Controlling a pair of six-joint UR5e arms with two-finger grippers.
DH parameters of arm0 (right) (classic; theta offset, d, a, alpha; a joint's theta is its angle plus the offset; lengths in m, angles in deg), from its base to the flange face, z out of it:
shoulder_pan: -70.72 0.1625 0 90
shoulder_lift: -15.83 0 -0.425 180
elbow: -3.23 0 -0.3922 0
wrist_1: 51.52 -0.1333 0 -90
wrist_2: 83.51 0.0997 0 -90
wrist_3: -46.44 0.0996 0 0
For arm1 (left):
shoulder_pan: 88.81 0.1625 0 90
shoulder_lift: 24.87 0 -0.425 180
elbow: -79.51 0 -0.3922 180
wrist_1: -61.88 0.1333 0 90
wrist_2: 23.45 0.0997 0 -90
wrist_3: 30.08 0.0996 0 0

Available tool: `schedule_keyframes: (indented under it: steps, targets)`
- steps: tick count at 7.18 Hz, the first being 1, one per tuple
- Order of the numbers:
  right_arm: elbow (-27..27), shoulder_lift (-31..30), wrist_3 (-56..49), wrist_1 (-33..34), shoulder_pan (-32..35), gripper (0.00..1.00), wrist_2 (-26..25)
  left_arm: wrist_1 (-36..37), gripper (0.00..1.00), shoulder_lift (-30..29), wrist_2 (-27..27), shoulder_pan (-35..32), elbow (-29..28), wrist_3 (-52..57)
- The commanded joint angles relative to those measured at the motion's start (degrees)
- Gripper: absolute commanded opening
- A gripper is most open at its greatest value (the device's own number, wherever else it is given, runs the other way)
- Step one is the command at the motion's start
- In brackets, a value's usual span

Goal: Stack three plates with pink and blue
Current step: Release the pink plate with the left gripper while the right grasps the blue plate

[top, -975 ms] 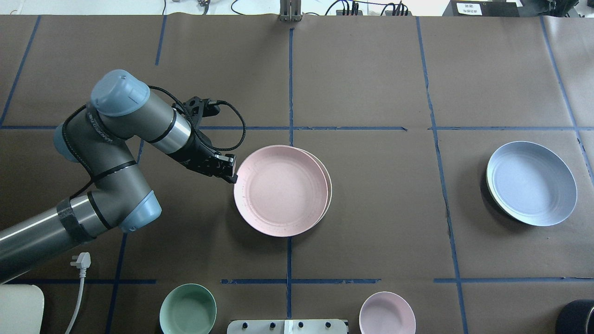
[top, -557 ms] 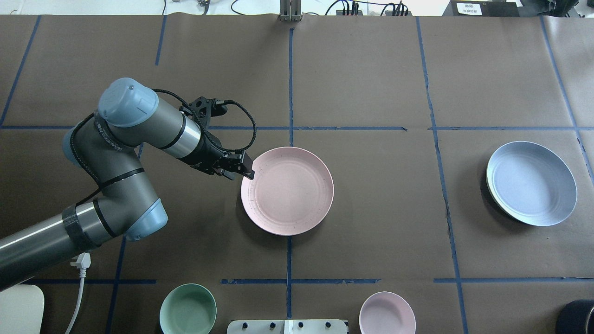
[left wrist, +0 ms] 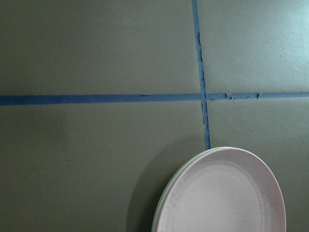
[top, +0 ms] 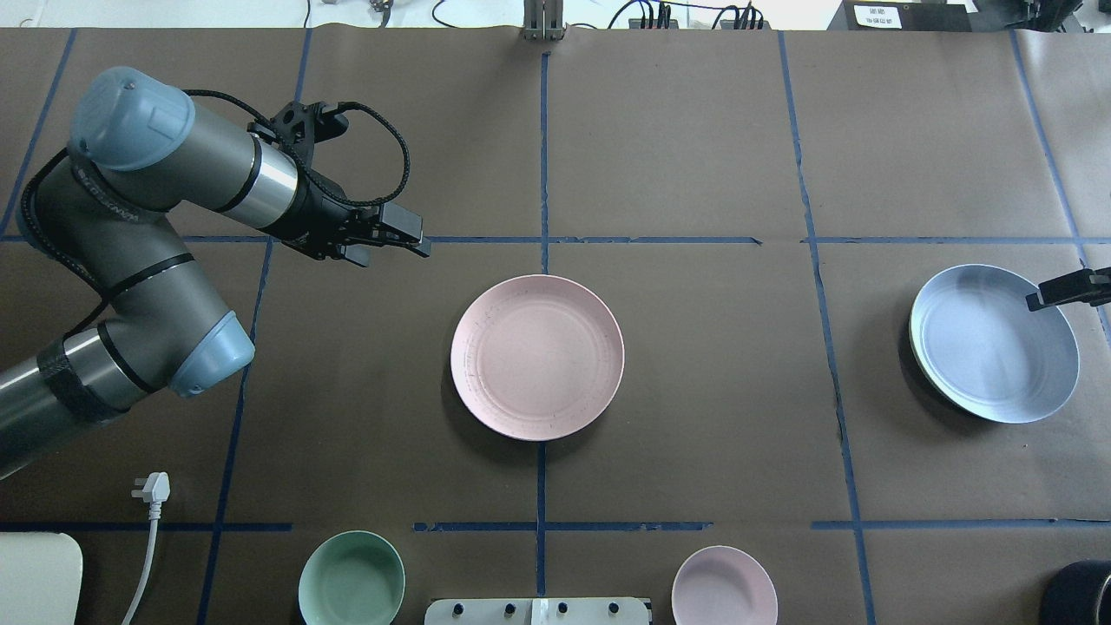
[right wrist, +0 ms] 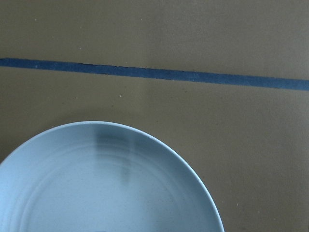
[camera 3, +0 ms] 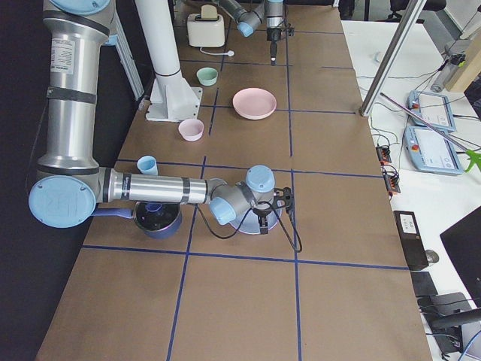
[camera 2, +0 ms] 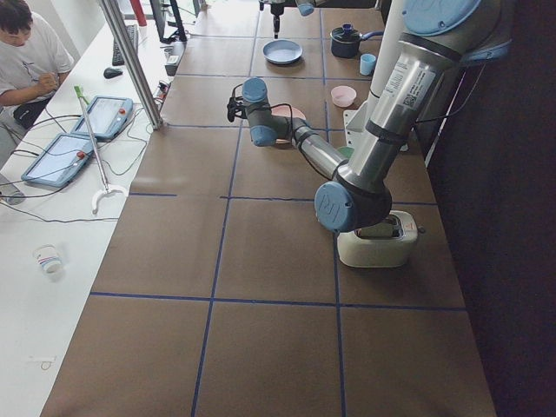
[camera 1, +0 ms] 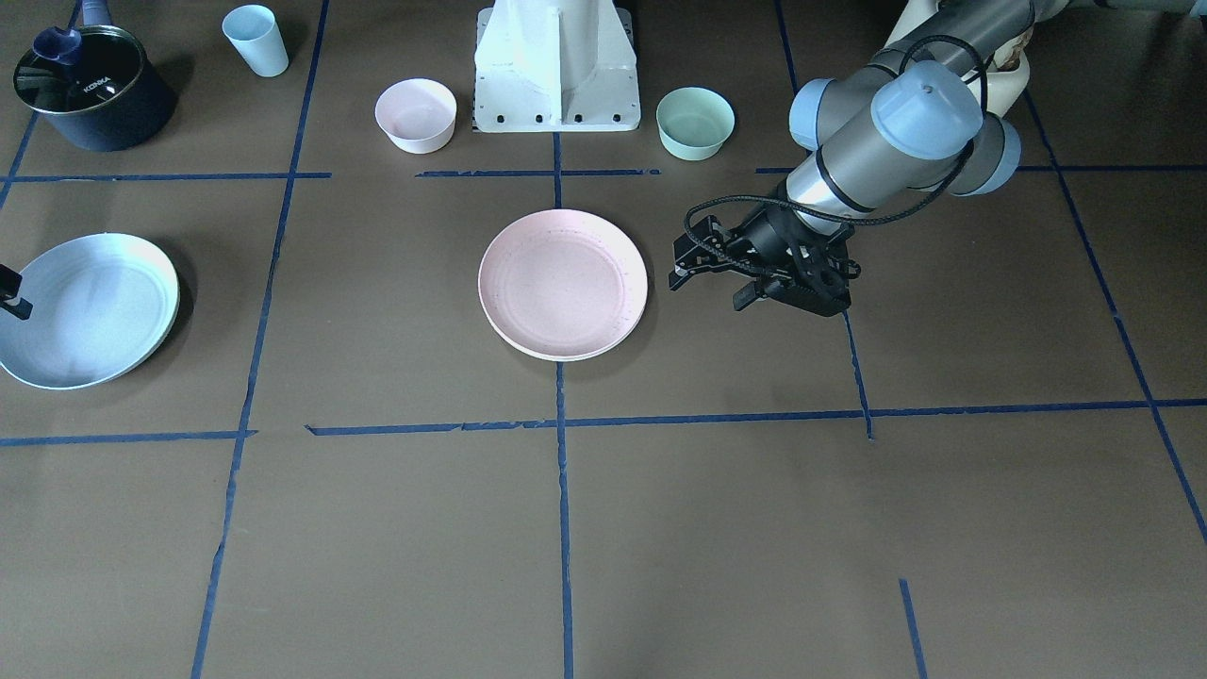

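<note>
On a brown paper-covered worktop [top: 712, 417] crossed by blue tape lines, the pale pink round shallow plate [top: 536, 356] now lies squarely on the cream round shallow plate [camera 1: 564, 357], with only a thin pale rim showing beneath it (a second ago the two were offset, with the left arm at the pink rim). The left gripper [top: 424, 241] has since let go and pulled back, its fingers spread and empty. The pale blue round shallow plate [top: 994, 343] sits alone, well off to the right. The right gripper [top: 1041, 298] has just arrived over its outer edge, and I cannot tell how wide its fingers are. Two plates appear stacked, so the blue one is probably next.
</note>
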Motion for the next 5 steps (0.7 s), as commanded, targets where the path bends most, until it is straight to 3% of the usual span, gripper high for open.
schedule_keyframes:
  steps: [1, 2, 3, 5]
  targets:
    - [4.74, -1.4, 2.63, -6.46, -1.07, 0.96, -0.56, 0.1, 1.0, 0.21, 0.03, -0.37, 0.06, -0.05]
    - [5.1, -1.5, 2.71, -6.55, -1.07, 0.41, -0.21, 0.1, 1.0, 0.21, 0.12, -0.28, -0.03, -0.05]
    - [5.1, -1.5, 2.71, -6.55, -1.07, 0.0, -0.03, 0.1, 1.0, 0.21, 0.12, -0.28, -0.03, -0.05]
    - [5.72, -1.5, 2.89, -6.72, -1.16, 0.0, 0.14, 0.1, 1.0, 0.3, 0.03, -0.63, 0.06, -0.05]
